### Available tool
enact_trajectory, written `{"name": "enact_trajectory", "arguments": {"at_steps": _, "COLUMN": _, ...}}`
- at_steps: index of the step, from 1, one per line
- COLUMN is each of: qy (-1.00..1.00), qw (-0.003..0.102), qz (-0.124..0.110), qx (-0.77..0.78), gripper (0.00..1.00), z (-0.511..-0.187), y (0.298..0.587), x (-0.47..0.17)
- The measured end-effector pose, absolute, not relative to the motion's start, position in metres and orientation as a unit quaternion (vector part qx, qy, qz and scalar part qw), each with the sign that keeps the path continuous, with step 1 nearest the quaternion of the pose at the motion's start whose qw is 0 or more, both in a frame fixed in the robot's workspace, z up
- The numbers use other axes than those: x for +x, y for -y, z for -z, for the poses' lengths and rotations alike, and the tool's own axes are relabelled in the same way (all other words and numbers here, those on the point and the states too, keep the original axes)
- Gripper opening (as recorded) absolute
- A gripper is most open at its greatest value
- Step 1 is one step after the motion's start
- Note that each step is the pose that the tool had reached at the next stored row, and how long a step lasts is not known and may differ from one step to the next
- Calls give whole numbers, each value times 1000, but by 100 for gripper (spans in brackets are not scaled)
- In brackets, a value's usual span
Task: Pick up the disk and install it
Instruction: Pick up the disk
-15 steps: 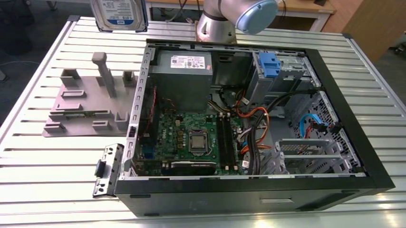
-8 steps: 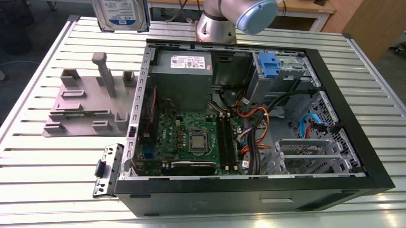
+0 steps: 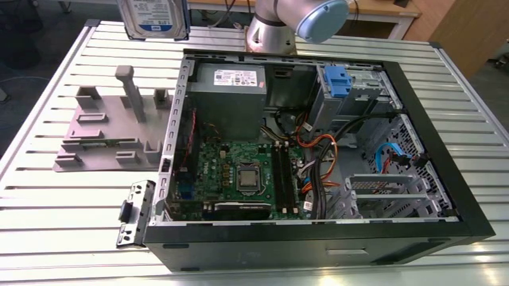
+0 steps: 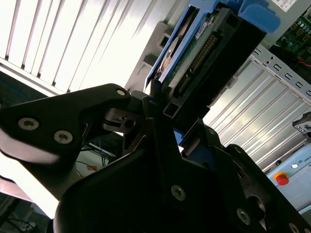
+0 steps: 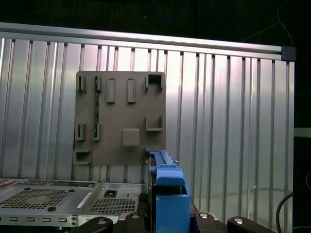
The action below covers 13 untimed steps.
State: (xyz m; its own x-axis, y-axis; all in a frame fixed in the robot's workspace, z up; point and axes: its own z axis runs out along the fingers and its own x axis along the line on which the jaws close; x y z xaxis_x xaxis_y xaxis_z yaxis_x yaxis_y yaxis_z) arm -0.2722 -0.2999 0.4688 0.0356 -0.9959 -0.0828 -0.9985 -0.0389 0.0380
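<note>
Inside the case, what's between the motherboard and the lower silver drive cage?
A bundle of orange and black cables runs between the motherboard and the drive cage; the exterior view shows it.

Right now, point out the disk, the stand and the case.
disk [image 3: 155,18], exterior view, on its white-and-blue label.
stand [image 3: 99,128], exterior view, on its flat base.
case [image 3: 278,253], exterior view, on its black outer wall.

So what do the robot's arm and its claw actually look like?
The arm is a smooth silver-grey tube with a rounded light-blue cap at its joint. The gripper is black, built of angular linked plates dotted with silver screws.
</note>
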Motion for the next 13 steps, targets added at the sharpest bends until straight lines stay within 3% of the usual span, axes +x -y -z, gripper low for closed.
{"name": "enact_trajectory", "arguments": {"at_steps": 13, "qy": -693, "qw": 15, "qz": -43, "qx": -719, "gripper": 36, "z": -469, "y": 300, "x": -266}}
